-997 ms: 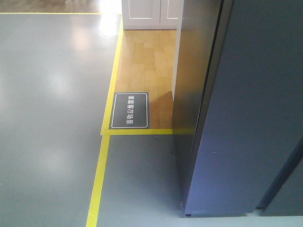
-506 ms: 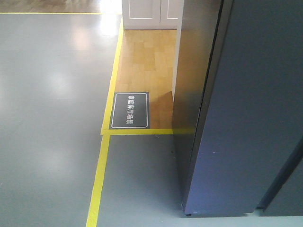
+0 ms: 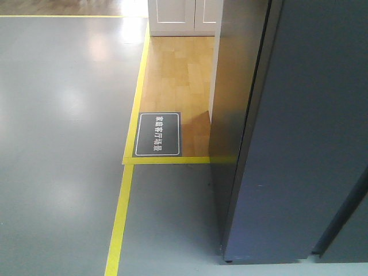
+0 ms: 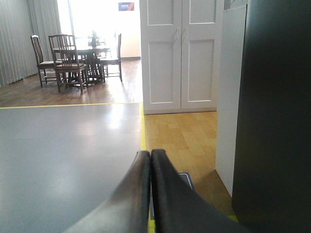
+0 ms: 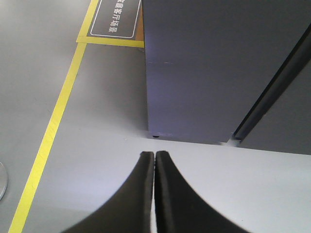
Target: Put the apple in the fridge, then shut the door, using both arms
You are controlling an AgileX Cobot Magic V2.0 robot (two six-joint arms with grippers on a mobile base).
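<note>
The fridge [image 3: 299, 144] is a tall dark grey block filling the right of the front view, standing on the grey floor. It also shows in the right wrist view as the fridge [image 5: 214, 73] and in the left wrist view as a dark face [image 4: 277, 111]. A dark slanted seam [image 3: 342, 221] runs by its lower right corner; I cannot tell which face is the door. The apple is out of view. My left gripper [image 4: 150, 153] is shut and holds nothing, pointing over the floor. My right gripper [image 5: 155, 154] is shut and holds nothing, low before the fridge's base.
Yellow tape lines [image 3: 121, 218] border a wooden floor patch [image 3: 178, 75] with a dark floor sign [image 3: 157, 134]. White cabinet doors [image 4: 180, 53] stand behind it. A dining table with chairs [image 4: 77, 58] is far back. A round metal edge [image 5: 2, 180] lies at the left.
</note>
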